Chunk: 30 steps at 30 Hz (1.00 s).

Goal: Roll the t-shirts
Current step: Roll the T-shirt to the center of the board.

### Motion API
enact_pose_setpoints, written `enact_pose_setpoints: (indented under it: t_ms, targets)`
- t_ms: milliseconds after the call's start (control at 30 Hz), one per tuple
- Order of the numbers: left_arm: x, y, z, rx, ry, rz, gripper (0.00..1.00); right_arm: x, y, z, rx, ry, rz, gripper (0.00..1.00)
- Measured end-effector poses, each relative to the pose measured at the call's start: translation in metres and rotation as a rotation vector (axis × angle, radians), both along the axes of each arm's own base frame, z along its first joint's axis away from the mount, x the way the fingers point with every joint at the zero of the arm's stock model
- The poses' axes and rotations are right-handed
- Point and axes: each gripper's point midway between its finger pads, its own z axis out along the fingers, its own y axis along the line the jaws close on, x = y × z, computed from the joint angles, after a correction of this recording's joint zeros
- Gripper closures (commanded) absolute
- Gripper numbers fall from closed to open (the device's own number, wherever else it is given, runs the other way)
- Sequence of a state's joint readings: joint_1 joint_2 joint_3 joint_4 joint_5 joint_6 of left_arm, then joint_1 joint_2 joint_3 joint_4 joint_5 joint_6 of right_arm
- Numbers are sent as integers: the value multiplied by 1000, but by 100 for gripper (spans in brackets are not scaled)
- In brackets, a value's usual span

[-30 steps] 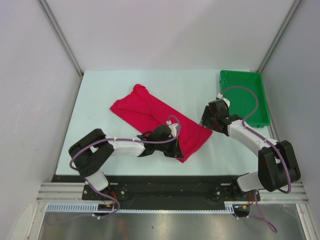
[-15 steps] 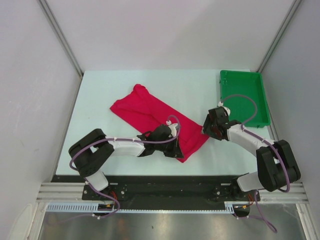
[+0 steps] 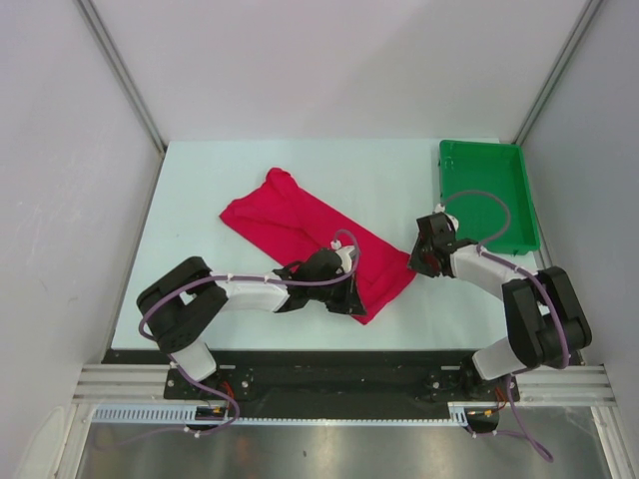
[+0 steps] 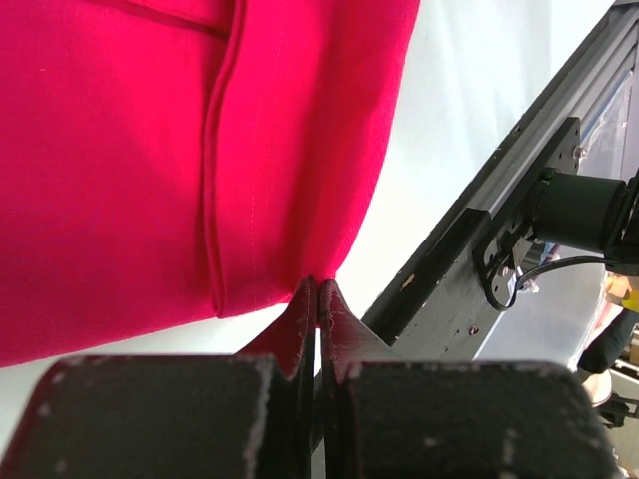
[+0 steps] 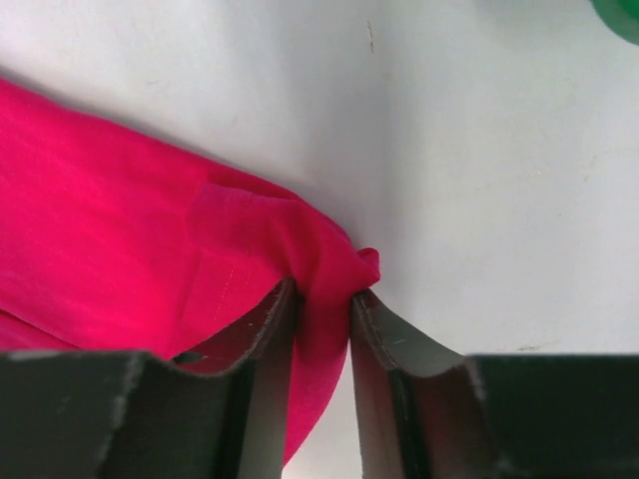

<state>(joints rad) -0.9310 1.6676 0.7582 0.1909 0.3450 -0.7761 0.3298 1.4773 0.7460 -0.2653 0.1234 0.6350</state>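
One t-shirt [image 5: 120, 230], corner between right pincer [image 5: 323, 291] fingers

No legible text, labels, numbers or signs in any view.

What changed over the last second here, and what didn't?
The right gripper dropped onto the right corner of the t-shirt and its jaws narrowed around the fabric, taking hold. The left gripper stayed shut on the near hem; the t-shirt's right corner bunched up, while the rest of it and the green tray lay unmoved.
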Motion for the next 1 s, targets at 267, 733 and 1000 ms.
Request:
enact_pose_setpoints:
  t_ms: [267,733,1000]
  targets:
    - [1,2,1,6,0,7,100,5,1,-2,-30,19,32,43]
    - [5,5,2,6,-4,22,100,7,-15,43,-38,-84,-1,55]
    - [5,5,2,8,-5,24,100,4,-22,31,-46,-48,-17,65]
